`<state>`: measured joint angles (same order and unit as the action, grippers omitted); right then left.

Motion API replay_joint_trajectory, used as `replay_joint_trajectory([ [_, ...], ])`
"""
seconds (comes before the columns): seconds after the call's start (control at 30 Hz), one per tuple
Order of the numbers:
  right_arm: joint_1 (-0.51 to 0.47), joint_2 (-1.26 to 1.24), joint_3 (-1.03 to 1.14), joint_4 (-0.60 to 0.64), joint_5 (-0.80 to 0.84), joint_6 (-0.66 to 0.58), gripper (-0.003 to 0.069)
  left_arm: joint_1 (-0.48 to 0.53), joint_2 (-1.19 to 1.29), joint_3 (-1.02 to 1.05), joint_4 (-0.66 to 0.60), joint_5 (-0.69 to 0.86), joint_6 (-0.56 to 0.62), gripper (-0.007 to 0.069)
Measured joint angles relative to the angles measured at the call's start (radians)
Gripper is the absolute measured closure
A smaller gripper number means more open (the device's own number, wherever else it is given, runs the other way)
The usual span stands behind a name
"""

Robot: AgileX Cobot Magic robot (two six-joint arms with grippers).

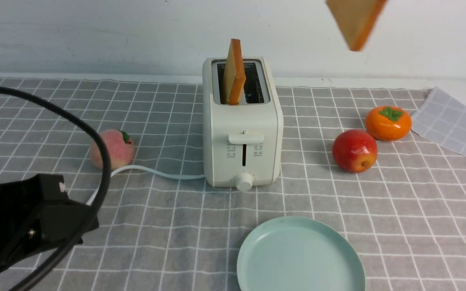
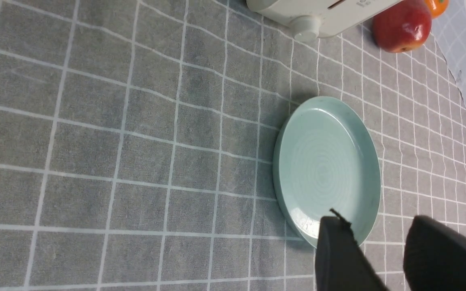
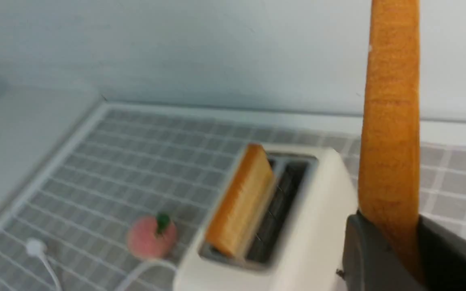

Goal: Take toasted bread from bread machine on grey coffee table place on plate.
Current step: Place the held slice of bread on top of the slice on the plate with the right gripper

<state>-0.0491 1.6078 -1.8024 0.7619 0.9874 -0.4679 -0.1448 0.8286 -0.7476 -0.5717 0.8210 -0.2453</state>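
The cream-white bread machine (image 1: 241,121) stands mid-table on the grey coffee table (image 1: 399,210). One toasted bread slice (image 1: 234,72) stands upright in its left slot; the right slot is empty. The second slice (image 1: 354,20) hangs high in the air at the upper right, well above the table. In the right wrist view my right gripper (image 3: 392,230) is shut on this slice (image 3: 390,121), above and beside the bread machine (image 3: 306,242). The mint-green plate (image 1: 299,256) lies empty in front of the bread machine. My left gripper (image 2: 376,222) is open and empty, well above the table, to the left of the plate.
A peach (image 1: 111,148) lies left of the bread machine by its white cord (image 1: 156,173). A red apple (image 1: 354,150) and an orange persimmon (image 1: 388,122) lie to the right. A folded cloth corner (image 1: 455,121) is at the far right. A wall runs behind.
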Motion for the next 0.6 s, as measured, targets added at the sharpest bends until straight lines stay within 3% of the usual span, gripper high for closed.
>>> replay_joint_trajectory([
  [0.1,-0.057,-0.055,0.048,-0.088,0.168,0.089,0.0563,0.0,0.0,0.0,0.0,0.0,0.0,0.0386],
  [0.27,-0.019,-0.075,0.207,-0.059,0.214,0.199,0.0563,0.0,0.0,0.0,-0.001,0.0,0.0,0.0386],
  [0.37,0.08,-0.074,0.364,-0.001,0.232,0.206,0.0563,0.0,0.0,0.0,-0.001,0.0,0.0,0.0386],
  [0.47,0.228,-0.072,0.551,0.082,0.216,0.115,0.0563,0.0,0.0,0.0,-0.001,0.0,0.0,0.0386],
  [0.6,0.32,-0.071,0.671,0.144,0.129,0.018,0.0563,0.0,0.0,0.0,-0.001,0.008,0.0,0.0386],
])
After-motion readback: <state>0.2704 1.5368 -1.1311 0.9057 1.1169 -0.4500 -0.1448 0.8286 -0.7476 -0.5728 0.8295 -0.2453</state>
